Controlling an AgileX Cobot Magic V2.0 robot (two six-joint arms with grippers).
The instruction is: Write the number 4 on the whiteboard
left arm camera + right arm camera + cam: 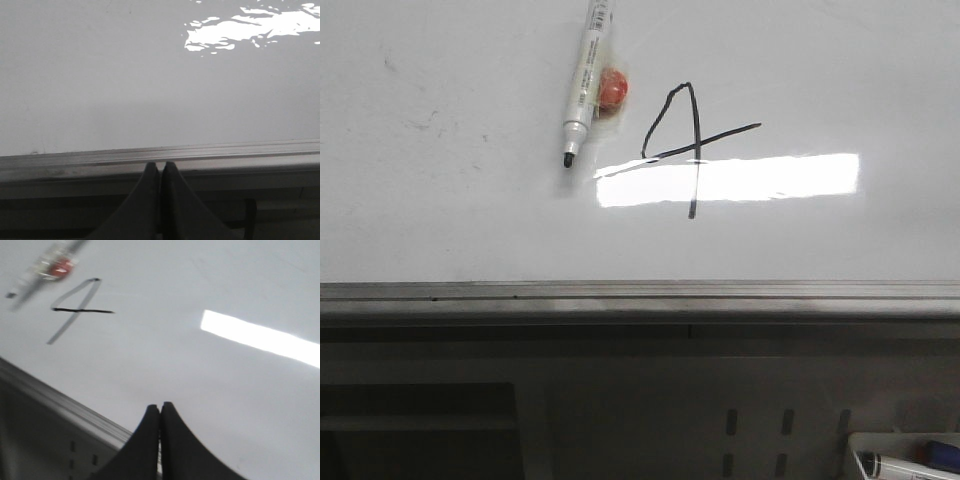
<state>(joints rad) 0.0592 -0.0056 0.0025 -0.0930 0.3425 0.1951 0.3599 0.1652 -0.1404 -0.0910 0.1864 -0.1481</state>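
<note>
The whiteboard (440, 220) fills the front view, with its grey bottom rail (640, 295) below. A black number 4 (691, 130) is drawn near the middle, its stem crossing a bright reflection. A white marker (584, 80) lies on the board left of the 4, tip down and uncapped, beside a small red object (613, 90). The 4 (75, 310) and the blurred marker (42, 270) show in the right wrist view. My right gripper (160, 405) is shut and empty over the board. My left gripper (160, 165) is shut and empty at the rail (225, 150). Neither gripper shows in the front view.
Below the rail is a dark metal frame with slots (760, 420). A white tray (905, 460) at the bottom right holds another marker and a blue object. Faint grey scuffs (420, 120) mark the board's left part.
</note>
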